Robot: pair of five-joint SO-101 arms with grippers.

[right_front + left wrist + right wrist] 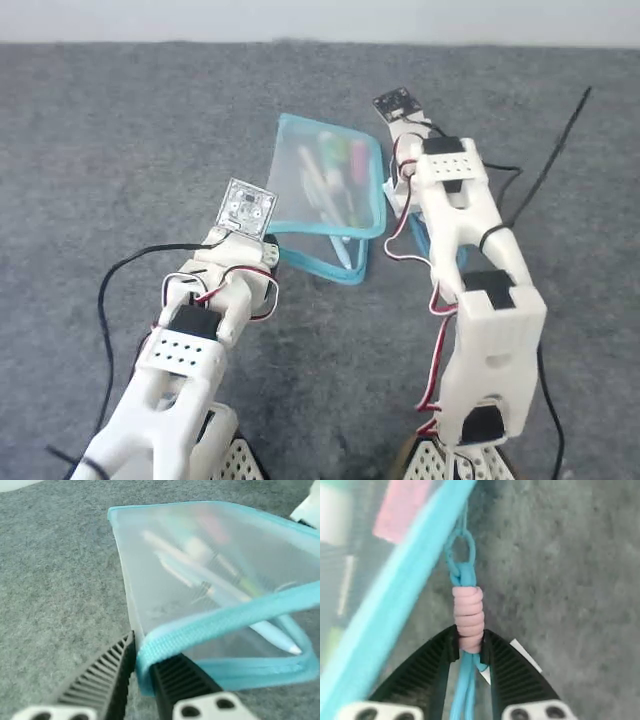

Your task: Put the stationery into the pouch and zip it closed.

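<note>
At the near left of the grey mat (110, 120), the left gripper (142, 652) is pinched almost fully shut on the teal edge band (215, 622) of the pouch (325, 185), right at its near-left corner, with only the thickness of the band between the ribbed jaws. The pouch lies in the middle of the mat between the two arms, its held corner raised off it, and through its cloudy wall the stationery (328, 170) shows as several pens and markers lying side by side inside. One pale pen (343, 252) points toward the near edge, its tip at the gaping mouth, where the teal band bows away from the wall (so the zip looks open along that side).

On the right, the right gripper (469, 642) is clamped on the lower part of the pull cord's pink bead (468, 612), jaws nearly together, beside the pouch's right edge.

Loading appears to be done, and the step in hand is the zipping: one claw anchors the corner, the other has the pull. The next move probably calls for the right arm to draw the cord along the mouth toward the held corner, while the left grip keeps the band taut. The pale pen's tip could catch the slider unless it sits fully inside.
</note>
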